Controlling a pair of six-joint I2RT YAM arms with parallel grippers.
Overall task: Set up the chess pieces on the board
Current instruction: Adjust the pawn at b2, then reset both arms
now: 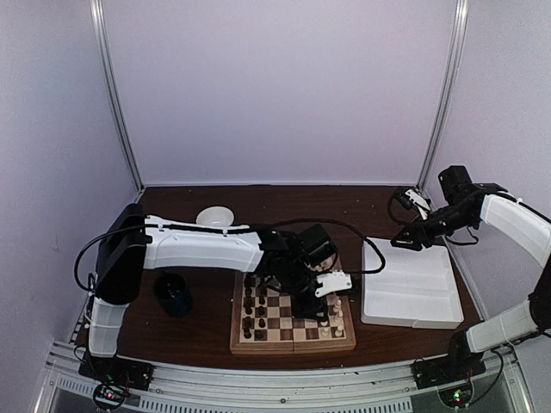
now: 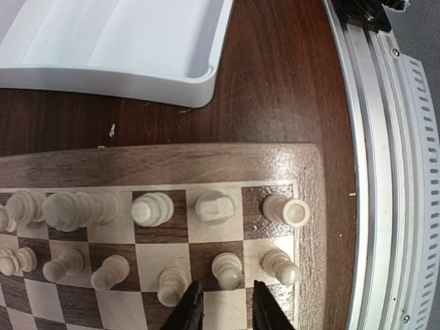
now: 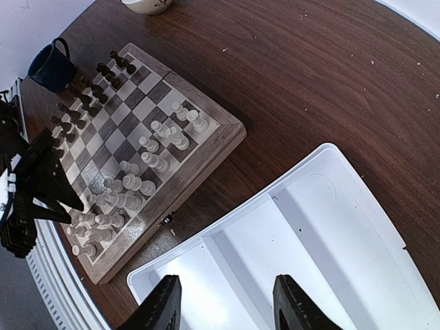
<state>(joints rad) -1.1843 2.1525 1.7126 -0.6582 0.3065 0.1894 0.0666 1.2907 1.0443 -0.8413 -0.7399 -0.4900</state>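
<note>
Your left gripper (image 2: 227,306) sits closest to the lens in its own wrist view. Its jaws are parted only narrowly, with nothing between them. They hover low over the board (image 2: 172,165) by its near right corner, and a cream pawn (image 2: 227,269) stands just past the tips.

Judging from this, you are close to finished. The cream pieces (image 2: 151,208) stand in two rows along the board's right side, and the dark pieces (image 1: 250,303) in two rows along its left. All three compartments of the white tray (image 3: 344,234), just right of the board, look bare, so no chessman seems left to fetch. I can't count every piece, though. The left arm (image 1: 198,249) covers part of the board from above, and a few cream back-row pieces crowd together and seem to lean, so they may want straightening.

Your right gripper (image 3: 227,302) hangs above the tray, jaws wide apart and empty, well apart from the board. A dark mug (image 1: 175,295) stands on the counter (image 1: 207,331) left of the board and a white bowl (image 1: 214,217) farther back, neither in the way. A black cable (image 1: 376,254) droops toward the tray, so mind it when lifting away over the cream rows.
</note>
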